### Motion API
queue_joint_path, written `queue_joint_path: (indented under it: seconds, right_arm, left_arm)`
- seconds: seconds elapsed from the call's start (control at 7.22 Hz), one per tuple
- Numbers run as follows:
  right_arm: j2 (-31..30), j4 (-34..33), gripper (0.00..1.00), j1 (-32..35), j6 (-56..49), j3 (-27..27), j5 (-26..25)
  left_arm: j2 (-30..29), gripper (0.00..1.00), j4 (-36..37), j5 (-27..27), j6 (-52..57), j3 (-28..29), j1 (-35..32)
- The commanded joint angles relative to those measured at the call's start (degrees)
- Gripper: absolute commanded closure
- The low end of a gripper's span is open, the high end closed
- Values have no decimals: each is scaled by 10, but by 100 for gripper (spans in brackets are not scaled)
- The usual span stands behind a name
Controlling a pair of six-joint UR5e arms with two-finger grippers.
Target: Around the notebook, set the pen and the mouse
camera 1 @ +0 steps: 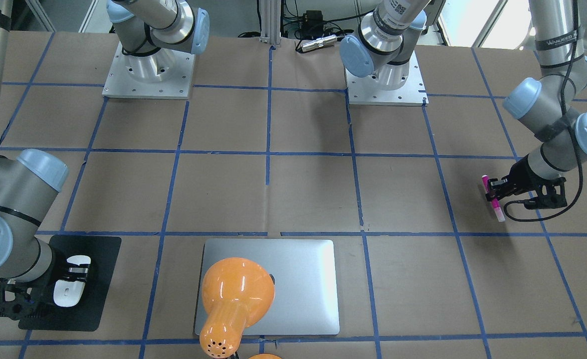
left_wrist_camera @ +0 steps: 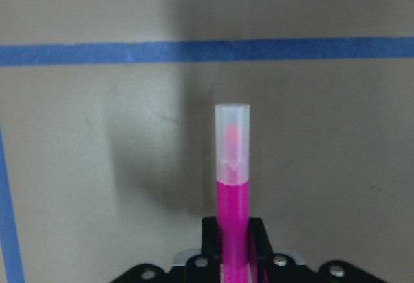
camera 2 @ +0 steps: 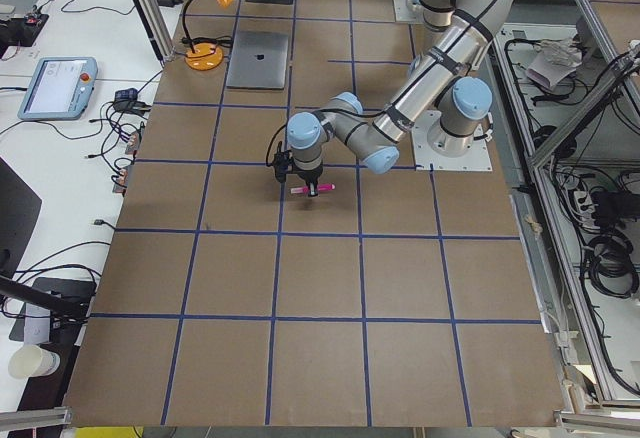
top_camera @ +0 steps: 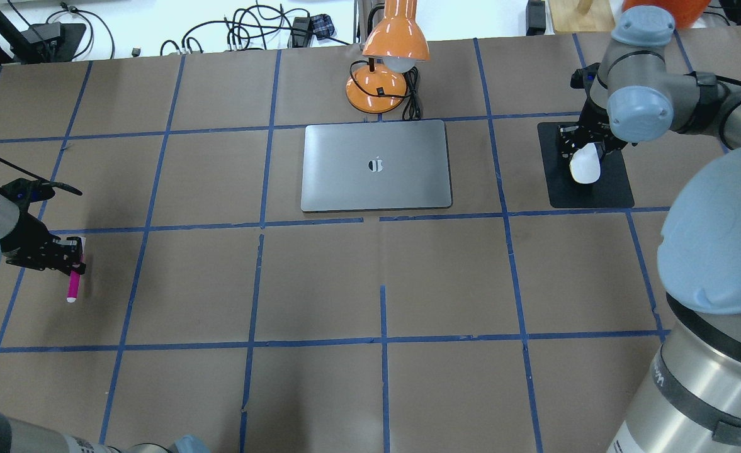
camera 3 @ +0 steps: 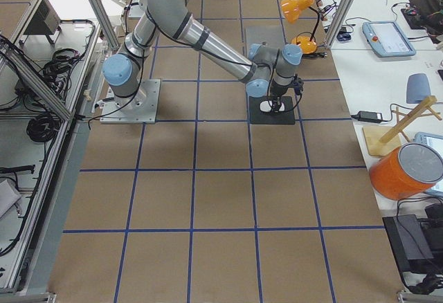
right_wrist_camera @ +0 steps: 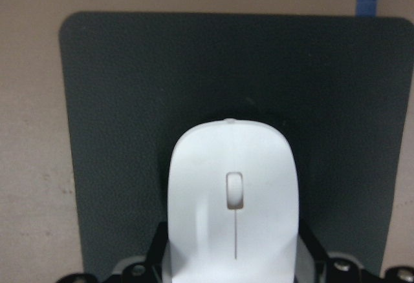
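Note:
The magenta pen with its pale cap is at the table's far left, and my left gripper is shut on its barrel. In the left wrist view the pen points away from the fingers and casts an offset shadow on the paper. At the far right, my right gripper is shut on the white mouse over the black mat. The mouse fills the lower middle of the right wrist view. The silver notebook lies flat at the middle back, well away from both grippers.
An orange desk lamp stands just behind the notebook, with its head hanging over it in the front-facing view. Blue tape lines grid the brown paper. Both arm bases sit on the robot's side of the table.

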Motion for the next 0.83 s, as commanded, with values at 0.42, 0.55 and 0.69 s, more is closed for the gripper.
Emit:
queue_joint_path:
  seconds: [0.42, 0.55, 0.69]
  right_arm:
    - [-119, 179, 0, 57, 21, -71, 22]
    - [-164, 219, 0, 70, 32, -61, 30]
    - [-215, 261, 0, 74, 32, -48, 43]
  left_arm:
    - [62, 100, -73, -40, -626, 17, -280]
    - [65, 100, -62, -38, -726, 24, -347]
    - [51, 100, -61, -34, -853, 36, -414]
